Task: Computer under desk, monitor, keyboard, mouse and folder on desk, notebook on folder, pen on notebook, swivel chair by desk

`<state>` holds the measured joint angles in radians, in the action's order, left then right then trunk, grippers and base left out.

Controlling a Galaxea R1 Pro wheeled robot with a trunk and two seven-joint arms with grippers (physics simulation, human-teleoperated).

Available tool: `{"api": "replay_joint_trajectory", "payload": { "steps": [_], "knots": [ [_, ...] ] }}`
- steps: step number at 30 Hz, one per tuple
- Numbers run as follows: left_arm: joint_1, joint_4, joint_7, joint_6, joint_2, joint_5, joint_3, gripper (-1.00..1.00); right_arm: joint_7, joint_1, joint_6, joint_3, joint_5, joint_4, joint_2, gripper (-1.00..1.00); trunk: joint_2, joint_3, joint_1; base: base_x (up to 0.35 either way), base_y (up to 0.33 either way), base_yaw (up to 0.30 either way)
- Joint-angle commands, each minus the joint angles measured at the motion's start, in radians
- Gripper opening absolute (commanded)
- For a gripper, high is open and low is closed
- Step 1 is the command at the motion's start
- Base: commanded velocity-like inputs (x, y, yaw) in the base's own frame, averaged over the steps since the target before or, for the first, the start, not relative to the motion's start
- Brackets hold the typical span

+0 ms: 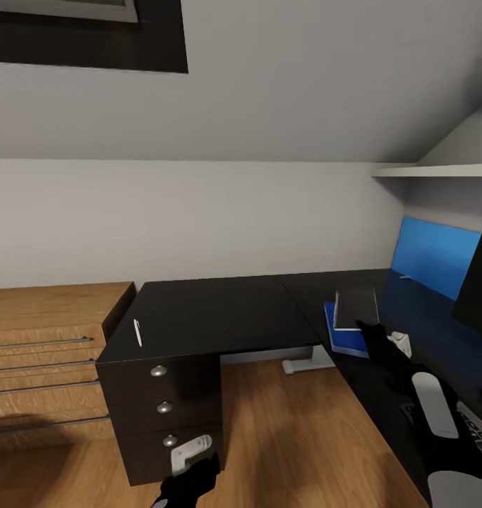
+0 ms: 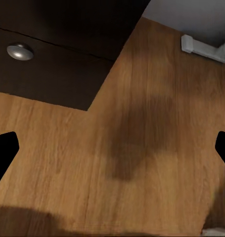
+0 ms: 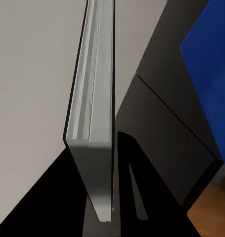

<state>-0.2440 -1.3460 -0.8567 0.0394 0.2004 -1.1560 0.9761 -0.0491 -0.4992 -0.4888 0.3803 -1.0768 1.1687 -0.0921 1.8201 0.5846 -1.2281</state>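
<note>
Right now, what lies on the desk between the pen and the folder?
Nothing: in the head view the black desk top is bare between the pen and the folder, above which the right gripper holds the notebook.

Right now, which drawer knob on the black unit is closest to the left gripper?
The bottom knob of the three. The left gripper sits just below it in the head view; the middle knob and top knob are higher.
</note>
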Motion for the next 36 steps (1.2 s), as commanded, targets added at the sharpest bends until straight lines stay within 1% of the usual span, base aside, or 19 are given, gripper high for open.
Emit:
{"api": "replay_joint_trajectory", "payload": {
  "steps": [1, 2, 3, 4, 5, 6, 8, 11, 15, 20, 23, 25, 26, 27, 30, 34, 36],
  "knots": [
    [-0.001, -0.068, -0.008, -0.096, 0.025, -0.008, 0.003, 1.00, 0.005, -0.001, -0.004, 0.004, -0.002, -0.014, -0.002, -1.00, 0.001, 0.001, 0.000, 0.000, 0.000, 0.000],
    [-0.001, -0.102, -0.012, -0.154, 0.043, -0.010, 0.003, 1.00, 0.016, -0.001, -0.003, 0.004, -0.002, -0.022, -0.004, -1.00, 0.001, 0.001, 0.000, 0.000, 0.000, 0.000],
    [-0.001, -0.128, -0.016, -0.196, 0.059, -0.015, 0.002, 1.00, 0.029, -0.001, -0.002, 0.005, -0.002, -0.027, -0.005, -1.00, 0.001, 0.001, 0.000, 0.000, 0.000, 0.000],
    [-0.001, -0.146, -0.018, -0.223, 0.071, -0.027, 0.002, 1.00, 0.043, -0.002, -0.001, 0.005, -0.002, -0.031, -0.006, -1.00, 0.001, 0.001, 0.000, 0.000, 0.000, 0.000],
    [-0.001, -0.163, -0.020, -0.247, 0.081, -0.064, -0.001, 1.00, 0.059, -0.002, -0.001, 0.006, -0.002, -0.034, -0.006, -1.00, 0.001, 0.001, 0.000, 0.000, 0.000, 0.000],
    [-0.001, -0.167, -0.021, -0.253, 0.084, -0.075, -0.001, 1.00, 0.062, -0.002, -0.001, 0.006, -0.002, -0.034, -0.005, -1.00, 0.001, 0.001, 0.000, 0.000, 0.000, 0.000],
    [-0.001, -0.188, -0.023, -0.269, 0.088, -0.112, -0.001, 1.00, 0.072, -0.002, -0.001, 0.006, -0.002, -0.036, -0.005, -1.00, 0.001, 0.001, 0.000, 0.000, 0.000, 0.000],
    [-0.001, -0.206, -0.037, -0.277, 0.090, -0.130, 0.000, 1.00, 0.085, -0.002, -0.001, 0.006, -0.003, -0.036, -0.005, -1.00, 0.001, 0.001, 0.000, 0.000, 0.000, 0.000],
    [-0.001, -0.213, -0.068, -0.281, 0.091, -0.139, 0.001, 1.00, 0.107, -0.003, -0.002, 0.007, -0.007, -0.037, -0.005, -1.00, 0.001, 0.001, 0.000, 0.000, 0.000, 0.000],
    [-0.001, -0.214, -0.078, -0.282, 0.091, -0.140, 0.001, 1.00, 0.144, -0.003, -0.003, 0.009, -0.013, -0.038, -0.003, -1.00, 0.001, 0.001, 0.000, 0.001, 0.000, 0.000],
    [-0.001, -0.214, -0.078, -0.282, 0.091, -0.140, 0.001, 1.00, 0.170, -0.003, -0.004, 0.010, -0.044, -0.038, -0.003, -1.00, 0.001, 0.001, 0.000, 0.062, 0.000, 0.000],
    [-0.001, -0.213, -0.079, -0.282, 0.091, -0.141, 0.001, 1.00, 0.205, -0.004, -0.004, 0.011, -0.105, -0.037, -0.004, -1.00, 0.001, 0.001, 0.000, 0.187, 0.000, 0.000],
    [-0.001, -0.211, -0.079, -0.282, 0.091, -0.141, -0.001, 1.00, 0.242, -0.003, -0.004, 0.011, -0.159, -0.037, -0.004, -1.00, 0.001, 0.001, 0.000, 0.122, 0.000, 0.000],
    [-0.001, -0.210, -0.078, -0.282, 0.091, -0.142, -0.001, 1.00, 0.249, -0.003, -0.003, 0.011, -0.169, -0.036, -0.004, -1.00, 0.001, 0.001, 0.000, 0.078, 0.000, 0.000],
    [-0.001, -0.210, -0.078, -0.282, 0.091, -0.142, 0.000, 1.00, 0.257, -0.003, -0.003, 0.011, -0.180, -0.036, -0.004, -1.00, 0.001, 0.001, 0.000, 0.048, 0.000, 0.000],
    [-0.001, -0.209, -0.078, -0.282, 0.091, -0.142, 0.001, 1.00, 0.264, -0.003, -0.002, 0.011, -0.186, -0.036, -0.005, -1.00, 0.001, 0.001, 0.000, 0.063, 0.000, 0.000],
    [-0.001, -0.209, -0.078, -0.282, 0.089, -0.142, 0.003, 1.00, 0.289, -0.003, -0.001, 0.011, -0.187, -0.036, -0.005, -1.00, 0.001, 0.001, 0.000, 0.195, 0.000, 0.000]
  ]
}}
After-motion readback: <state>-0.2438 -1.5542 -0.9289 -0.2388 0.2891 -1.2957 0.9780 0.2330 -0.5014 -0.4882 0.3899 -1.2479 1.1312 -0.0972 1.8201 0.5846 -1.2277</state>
